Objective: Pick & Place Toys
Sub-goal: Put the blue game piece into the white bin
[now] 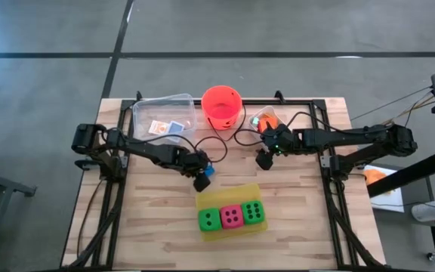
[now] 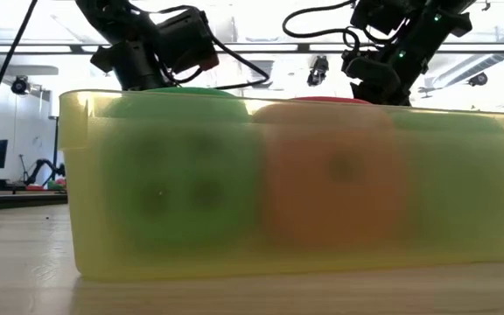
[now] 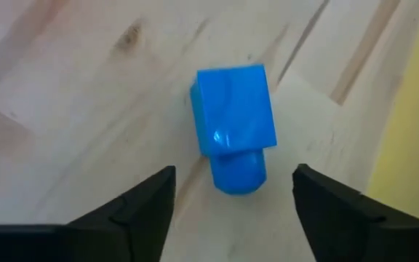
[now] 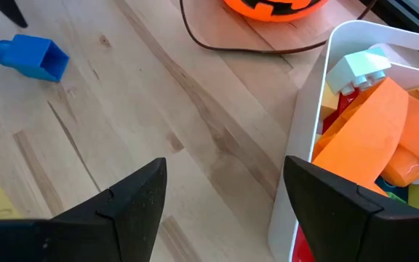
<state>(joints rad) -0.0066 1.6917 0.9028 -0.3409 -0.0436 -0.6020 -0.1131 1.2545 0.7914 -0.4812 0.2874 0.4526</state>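
Observation:
A blue plastic brick with a round stud lies on its side on the wooden table, just beyond the far edge of the yellow tray. My left gripper hangs open over it, a finger on either side of the stud end, apart from it. The same blue brick shows beside my left gripper in the high view. Two green dice and a pink die sit in a row in the tray. My right gripper stands open above bare table, next to a white tub.
The white tub holds orange, white and other coloured bricks. An orange-red bucket stands at the far middle, and a clear bin with two cards at the far left. A black cable lies near the bucket. In the low view the tray fills the foreground.

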